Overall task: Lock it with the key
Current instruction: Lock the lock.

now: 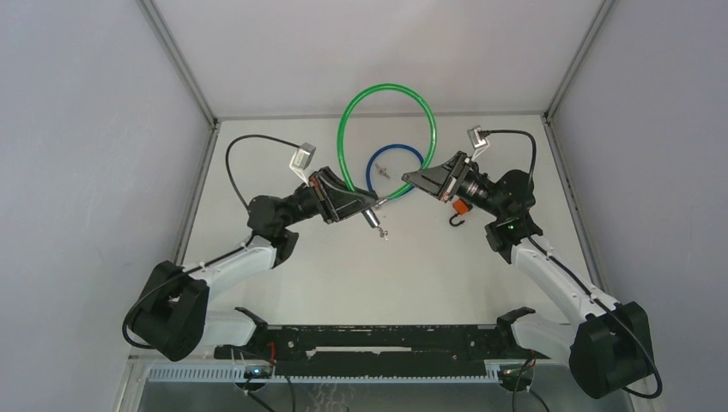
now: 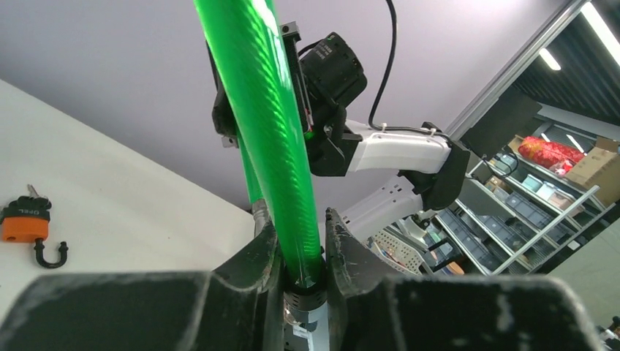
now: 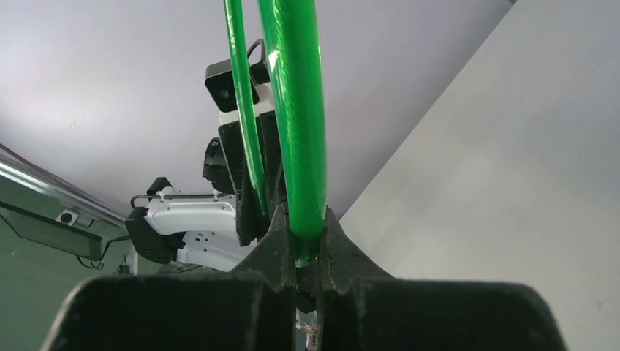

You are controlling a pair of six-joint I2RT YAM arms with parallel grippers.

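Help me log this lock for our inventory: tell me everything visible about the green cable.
The green cable looks like glossy, translucent green plastic over a twisted core. It rises into one wide, arching loop. The left pincer is clamped on one end, just above a dark metal collar. The right pincer is clamped on the other end.

We look down from above and behind the arm bases, well back, taking in the whole table (image 1: 412, 275) out to the far wall. Our left wrist view sits tight behind the left gripper (image 2: 301, 248), tilted up and facing right, and our right wrist view sits as tight behind the right gripper (image 3: 307, 234), facing left and upward. All three share the green cable (image 2: 270, 131); the left wrist view also catches the right arm (image 2: 395, 150) and the orange padlock (image 2: 24, 228), the right wrist view the left arm (image 3: 186, 216).
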